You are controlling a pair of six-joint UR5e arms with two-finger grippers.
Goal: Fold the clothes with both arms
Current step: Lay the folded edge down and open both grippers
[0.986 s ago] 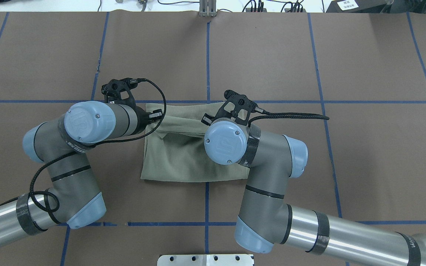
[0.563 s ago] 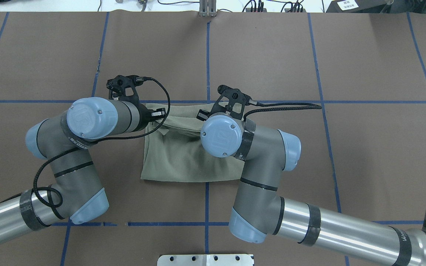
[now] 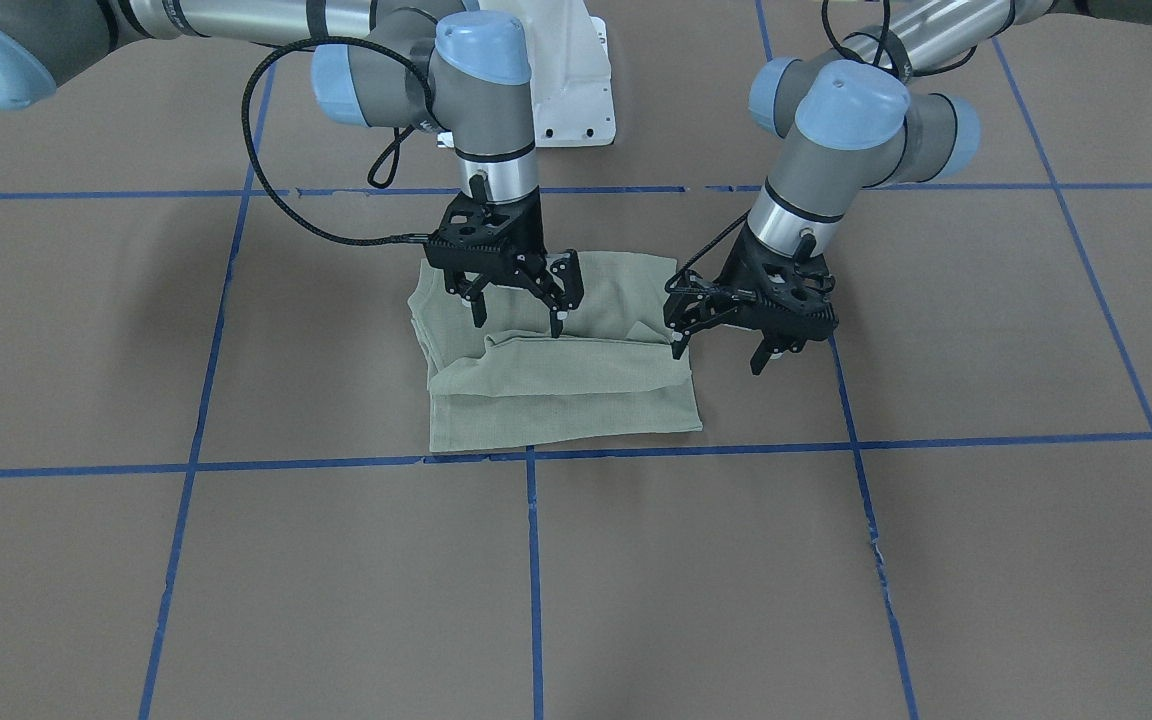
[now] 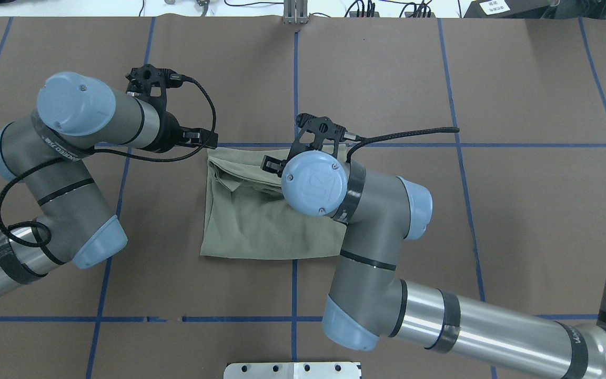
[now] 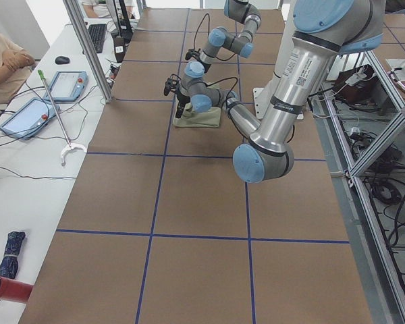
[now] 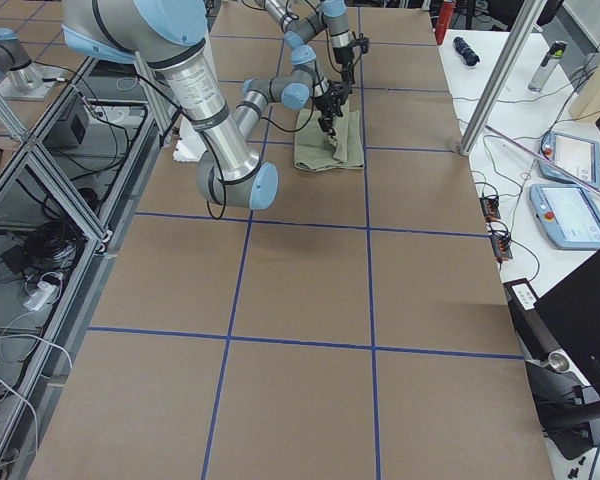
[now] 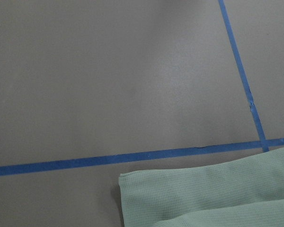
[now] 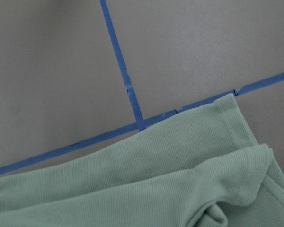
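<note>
- We see the cloth (image 3: 566, 400) lying partly folded mid-table (image 3: 936, 560), well apart from every edge. Its far edge runs along a tape line (image 4: 492, 145).
- A doubled flap runs across its far half, rumpled towards the far left corner.
- The left gripper (image 3: 721, 350) hangs spread just beside the cloth's far left corner, pinching nothing.
- The right gripper (image 3: 519, 318) hovers spread above the flap, empty.
- The left arm (image 4: 66, 195) and the right arm (image 4: 376, 226) both reach in from the robot's edge. The right arm crosses over the cloth's right edge.
</note>
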